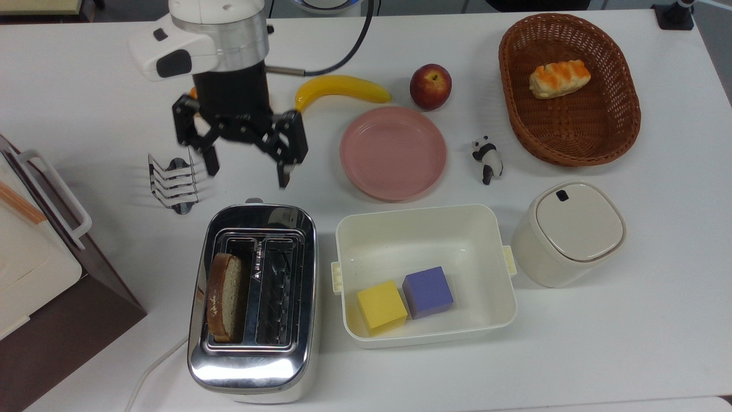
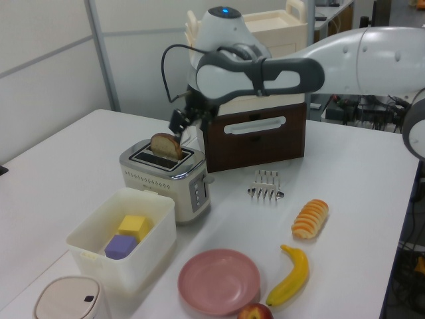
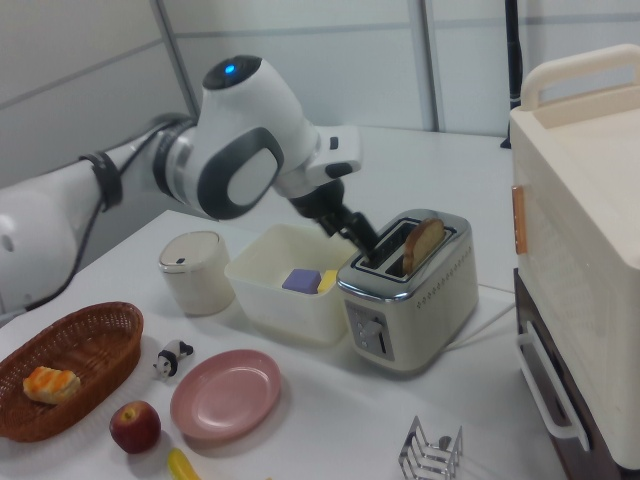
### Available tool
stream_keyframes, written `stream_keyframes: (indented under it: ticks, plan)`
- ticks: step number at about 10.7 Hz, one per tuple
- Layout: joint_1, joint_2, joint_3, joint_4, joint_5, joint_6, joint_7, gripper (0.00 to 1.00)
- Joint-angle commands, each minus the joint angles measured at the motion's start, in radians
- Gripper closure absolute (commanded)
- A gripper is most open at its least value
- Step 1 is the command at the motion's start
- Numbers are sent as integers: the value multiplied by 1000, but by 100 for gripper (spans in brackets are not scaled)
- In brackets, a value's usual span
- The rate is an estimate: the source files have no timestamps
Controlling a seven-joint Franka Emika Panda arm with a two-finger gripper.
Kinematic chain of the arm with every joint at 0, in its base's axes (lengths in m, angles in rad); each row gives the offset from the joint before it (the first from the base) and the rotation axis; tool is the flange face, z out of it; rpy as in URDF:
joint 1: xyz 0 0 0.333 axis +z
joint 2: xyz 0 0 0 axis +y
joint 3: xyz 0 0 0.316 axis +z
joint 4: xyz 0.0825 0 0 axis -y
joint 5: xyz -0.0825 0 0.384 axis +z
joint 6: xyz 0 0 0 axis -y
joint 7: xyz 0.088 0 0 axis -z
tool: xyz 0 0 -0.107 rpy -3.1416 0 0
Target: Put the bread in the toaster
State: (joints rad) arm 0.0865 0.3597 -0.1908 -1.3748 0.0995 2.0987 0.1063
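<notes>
Bread in toaster slot at top view's left; tub at toaster's right.

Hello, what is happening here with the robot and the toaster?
The bread sits in one slot of the chrome toaster, the slot on the top view's left, with its rounded top sticking out. The gripper is open, holds nothing, and hangs above the table just beyond the toaster, near the small toast rack.

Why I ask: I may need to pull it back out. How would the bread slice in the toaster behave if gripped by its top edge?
The bread is a thin slice, so probably light and easily crushed by a hard pinch. It stands above the toaster slot, leaning aside, so it likely sits loose and lifts freely. The open gripper is already clear of it.
</notes>
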Motion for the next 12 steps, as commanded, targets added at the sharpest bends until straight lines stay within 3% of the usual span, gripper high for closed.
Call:
stream_keyframes:
  ticks: [1, 2, 6, 12]
  plan:
    - [41, -128, 4, -44, -70, -341, 18, 0]
    - [50, -168, 5, -75, -72, -415, 10, 0]
    - [26, -312, 76, -245, -70, -427, -87, 0]
    - [13, -312, 76, -244, -72, -445, -99, 0]
